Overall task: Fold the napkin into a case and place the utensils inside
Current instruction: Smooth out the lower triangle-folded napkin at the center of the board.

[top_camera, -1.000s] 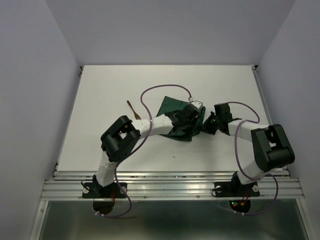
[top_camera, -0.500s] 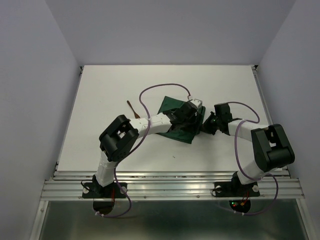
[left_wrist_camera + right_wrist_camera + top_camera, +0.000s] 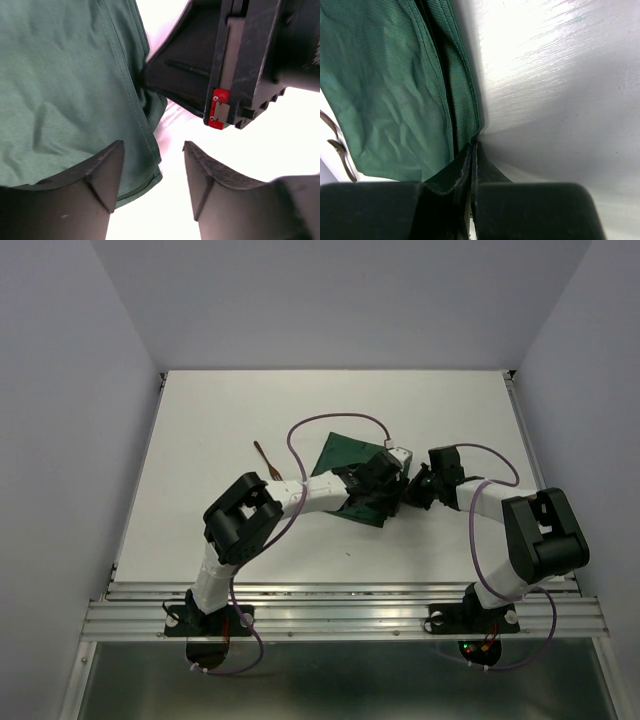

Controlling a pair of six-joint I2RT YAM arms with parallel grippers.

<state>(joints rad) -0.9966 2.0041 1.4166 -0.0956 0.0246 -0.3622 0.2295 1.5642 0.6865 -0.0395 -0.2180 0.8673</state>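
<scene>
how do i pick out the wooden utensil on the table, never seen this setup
Start with the white table, then find the dark green napkin near its middle. Just left of it, not touching, lies the wooden utensil: a slim brown stick set at a slant, one of two thin brown things on the bare white surface.

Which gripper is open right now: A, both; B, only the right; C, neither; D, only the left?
D: the left gripper has its fingers apart over the napkin edge with nothing between them, while the right gripper is pinched shut on the napkin's hem.
</scene>
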